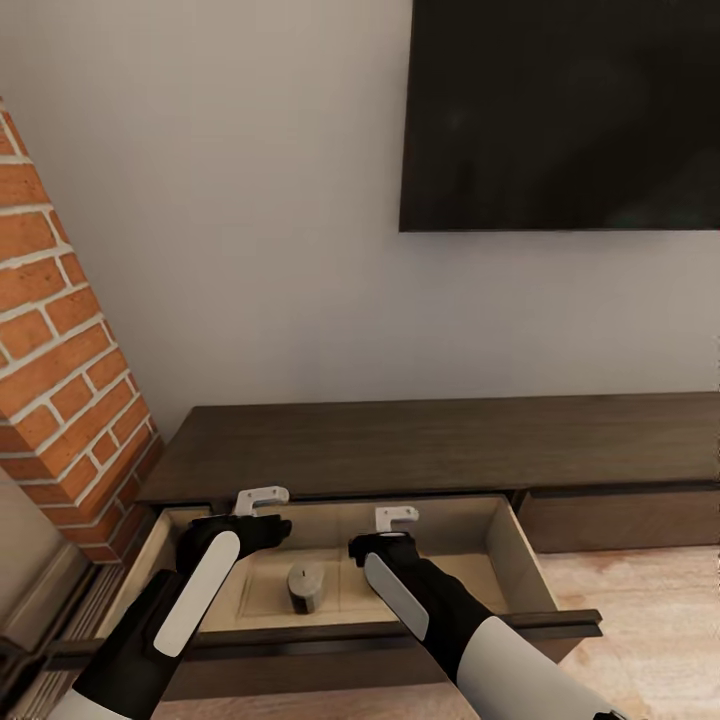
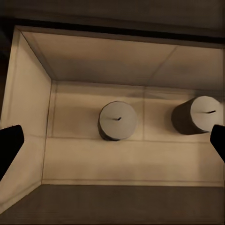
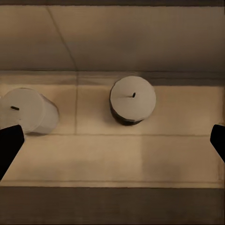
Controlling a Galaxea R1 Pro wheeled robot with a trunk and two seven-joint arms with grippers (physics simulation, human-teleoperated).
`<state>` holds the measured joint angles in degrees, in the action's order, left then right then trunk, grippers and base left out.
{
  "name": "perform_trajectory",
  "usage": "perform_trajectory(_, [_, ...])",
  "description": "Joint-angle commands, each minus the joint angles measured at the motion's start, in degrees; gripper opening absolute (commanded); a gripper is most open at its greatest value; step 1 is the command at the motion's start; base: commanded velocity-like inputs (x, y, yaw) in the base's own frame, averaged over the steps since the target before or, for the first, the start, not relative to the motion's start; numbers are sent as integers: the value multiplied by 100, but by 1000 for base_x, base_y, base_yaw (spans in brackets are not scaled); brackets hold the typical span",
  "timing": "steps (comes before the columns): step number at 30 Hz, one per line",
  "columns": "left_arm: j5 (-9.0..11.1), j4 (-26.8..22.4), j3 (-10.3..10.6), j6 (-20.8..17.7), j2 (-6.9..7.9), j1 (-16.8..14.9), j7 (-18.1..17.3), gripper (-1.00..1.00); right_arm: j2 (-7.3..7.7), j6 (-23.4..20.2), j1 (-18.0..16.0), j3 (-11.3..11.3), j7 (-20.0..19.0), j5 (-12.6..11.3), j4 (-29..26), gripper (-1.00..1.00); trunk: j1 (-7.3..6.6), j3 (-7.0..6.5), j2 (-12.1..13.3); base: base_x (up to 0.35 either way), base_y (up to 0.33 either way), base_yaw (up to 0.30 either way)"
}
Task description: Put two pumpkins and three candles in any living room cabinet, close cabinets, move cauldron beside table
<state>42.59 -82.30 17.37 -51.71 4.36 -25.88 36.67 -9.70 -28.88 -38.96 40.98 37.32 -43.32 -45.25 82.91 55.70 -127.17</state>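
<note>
The cabinet (image 1: 440,445) is a long low dark wood unit under a wall screen. Its left drawer (image 1: 505,560) is pulled out, with a pale beige inside. One short grey candle (image 1: 305,585) stands upright on the drawer floor between my arms. My left gripper (image 1: 255,530) hangs open over the drawer's left part. In the left wrist view, the left gripper (image 2: 114,140) is above one candle (image 2: 118,120), with a second candle (image 2: 199,114) beside it. My right gripper (image 1: 385,548) is open over the middle; the right wrist view has the right gripper (image 3: 112,140) above one candle (image 3: 132,99), another candle (image 3: 26,110) aside.
A brick column (image 1: 60,380) rises at the left, close to the drawer's left end. A black screen (image 1: 560,110) hangs on the white wall above the unit. Another drawer front (image 1: 620,515) to the right is shut. Pale wood floor (image 1: 650,610) lies at the right.
</note>
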Motion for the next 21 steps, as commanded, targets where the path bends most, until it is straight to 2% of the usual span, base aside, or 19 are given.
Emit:
perform_trajectory(1, [56, -6, 12, -5, 5, -5, 60, 100, 3, -111, -6, 15, 47, -42, -11, 100, -25, -13, 39, -200, 66, 0])
perform_trajectory(7, [56, -5, 12, -5, 9, -6, 63, 100, 3, -417, -6, 6, 47, -52, -18, 100, -157, -121, 280, -200, 70, 0])
perform_trajectory(11, [56, -5, 12, -12, 10, -7, 65, 100, 6, -618, -6, -90, 52, -54, -118, 100, -245, -193, 440, -26, 8, 0])
perform_trajectory(13, [60, -5, 12, -16, 7, -7, 63, 100, 10, -805, -6, -215, 55, -48, -318, 100, -289, -228, 520, -6, 2, 0])
perform_trajectory(16, [65, -5, 12, -22, 4, -11, 60, 100, 11, -1091, -6, -279, 49, -46, -445, 100, -354, -282, 641, -2, 1, 0])
perform_trajectory(21, [65, -5, 12, -23, 19, -13, 60, 100, 12, -1107, -6, -283, 47, -47, -449, 100, -464, -372, 841, 0, 0, 0])
